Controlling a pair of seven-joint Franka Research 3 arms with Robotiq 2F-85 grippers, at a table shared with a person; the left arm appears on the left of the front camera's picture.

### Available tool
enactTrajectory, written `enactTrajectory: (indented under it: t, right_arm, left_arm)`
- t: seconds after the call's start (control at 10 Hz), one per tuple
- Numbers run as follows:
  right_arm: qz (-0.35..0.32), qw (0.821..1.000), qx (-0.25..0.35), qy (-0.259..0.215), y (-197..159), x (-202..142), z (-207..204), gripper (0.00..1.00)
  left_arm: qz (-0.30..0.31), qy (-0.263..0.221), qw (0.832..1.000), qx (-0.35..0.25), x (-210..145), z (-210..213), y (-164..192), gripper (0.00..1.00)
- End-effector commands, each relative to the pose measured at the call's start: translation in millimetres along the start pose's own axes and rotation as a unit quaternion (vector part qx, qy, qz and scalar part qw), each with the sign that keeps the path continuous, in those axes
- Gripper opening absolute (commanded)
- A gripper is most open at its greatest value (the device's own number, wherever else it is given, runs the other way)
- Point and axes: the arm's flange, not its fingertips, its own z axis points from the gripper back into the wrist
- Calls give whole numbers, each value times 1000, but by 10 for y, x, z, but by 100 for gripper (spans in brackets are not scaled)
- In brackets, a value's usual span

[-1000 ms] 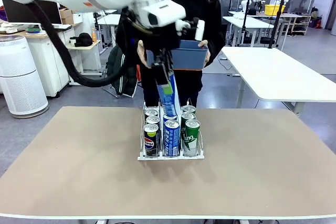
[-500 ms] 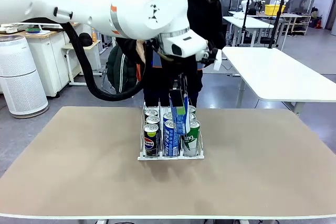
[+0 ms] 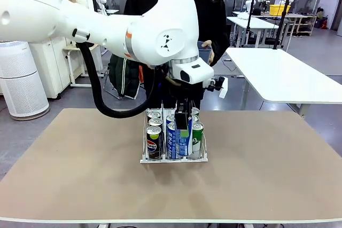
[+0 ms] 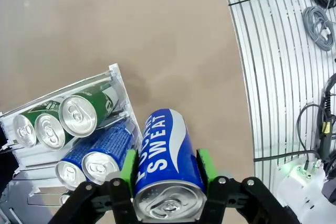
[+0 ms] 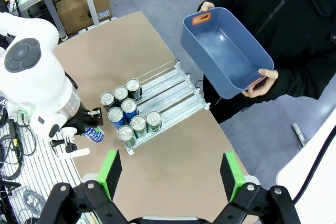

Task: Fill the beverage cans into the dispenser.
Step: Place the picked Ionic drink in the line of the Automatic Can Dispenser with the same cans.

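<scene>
Left gripper clamps blue can upright, hanging just before dispenser front. Right gripper wide open, empty, high above. Advice: align can with free lane, lower slowly, avoid neighbours.

This is a robotics lab laid out like an open workshop hall. A brown surface stands on a grey floor, with white work tables at two o'clock, a yellow crate at one o'clock, a white air purifier at nine o'clock, and bundled cables lying on a ribbed base by the surface's edge.
</scene>
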Motion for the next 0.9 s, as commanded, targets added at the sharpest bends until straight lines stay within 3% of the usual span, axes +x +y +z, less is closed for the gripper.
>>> enactTrajectory:
  t: [0.0,0.2,0.4,0.7,0.8]
  right_arm:
    - [-5,1000,2,-4,6,-4,3,100]
    - [-5,1000,2,-4,6,-4,3,100]
    - [-5,1000,2,-4,6,-4,3,100]
    - [-5,1000,2,-4,6,-4,3,100]
    - [-5,1000,2,-4,6,-4,3,100]
  left_arm:
    - [7,19,1000,20,-59,-111,-19,57]
    - [19,51,998,32,-105,-253,-12,57]
    - [5,32,999,8,-93,-222,21,57]
    - [8,41,999,12,-117,-272,29,57]
    - [42,35,997,52,-93,-357,56,57]
